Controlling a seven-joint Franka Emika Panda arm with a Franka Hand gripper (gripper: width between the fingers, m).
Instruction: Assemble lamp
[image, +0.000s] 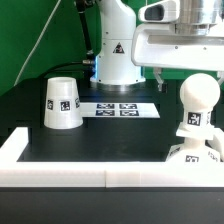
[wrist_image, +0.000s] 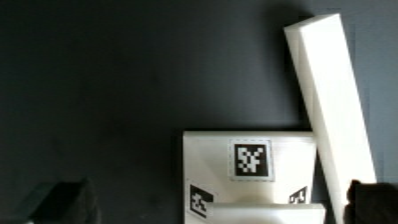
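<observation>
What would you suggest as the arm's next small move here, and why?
Probably move the claw across toward the shade, staying high. The wrist view shows the claw open and empty, with the base lying between its spread fingertips, close beside the white border wall. The shade stands well apart, so the claw has to cross over to it.

black table (image: 100, 135): shade (image: 61, 104), marker board (image: 119, 109)
</observation>
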